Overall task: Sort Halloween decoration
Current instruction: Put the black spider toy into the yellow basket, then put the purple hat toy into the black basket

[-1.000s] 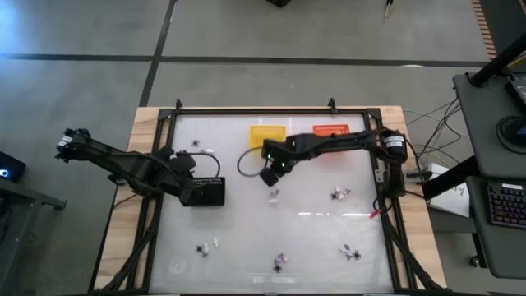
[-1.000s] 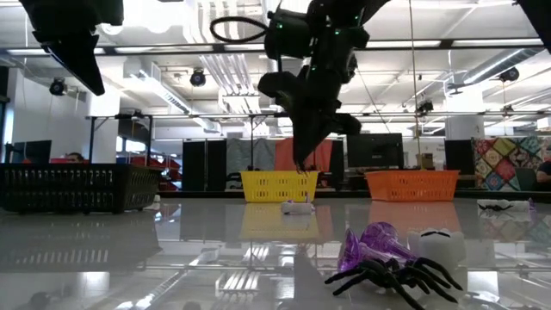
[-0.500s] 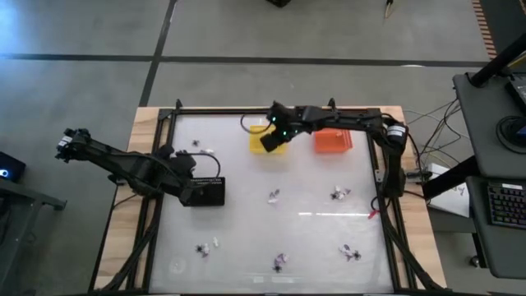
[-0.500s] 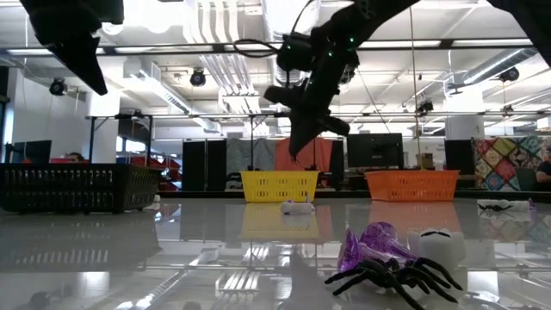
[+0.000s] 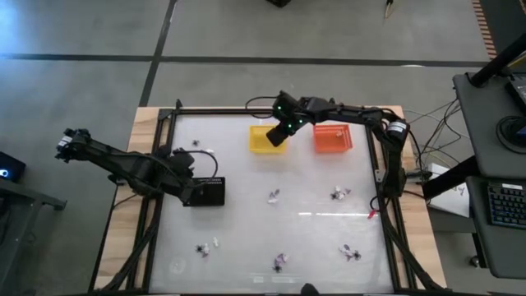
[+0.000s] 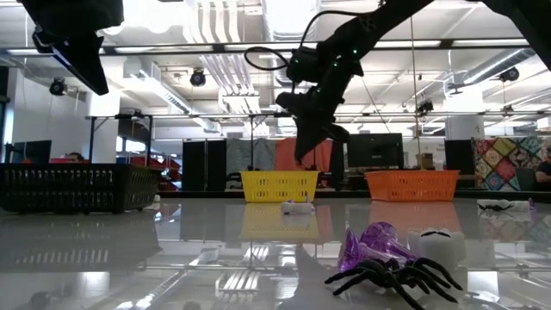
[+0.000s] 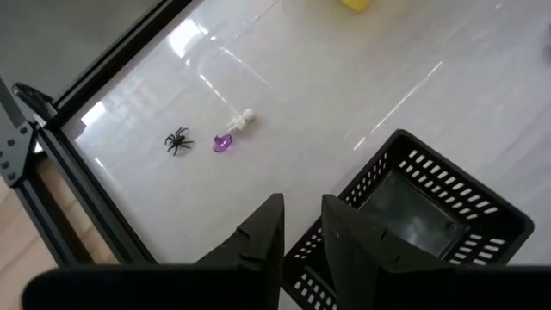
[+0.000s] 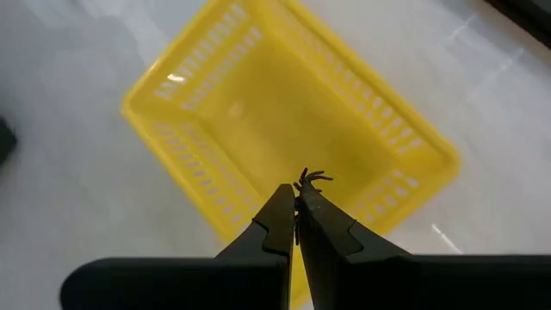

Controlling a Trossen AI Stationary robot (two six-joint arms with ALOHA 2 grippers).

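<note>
Right end effector [image 8: 296, 209] now over yellow basket [image 8: 215, 95], pinching spider [image 8: 311, 180]

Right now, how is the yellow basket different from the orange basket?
The yellow basket has the right tool above it, shut on a tiny black spider; nothing hangs over the orange basket. In the high view, yellow sits nearer the left arm. Both are slotted baskets along the table's far edge.

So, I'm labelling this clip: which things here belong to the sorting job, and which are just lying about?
Part of the job:
- black spider pinched in the right gripper
- yellow basket below it
- orange basket
- black basket
- loose trinkets on the table

Lying about:
- keyboard on the side desk
- left gripper, waiting over the black basket
</note>
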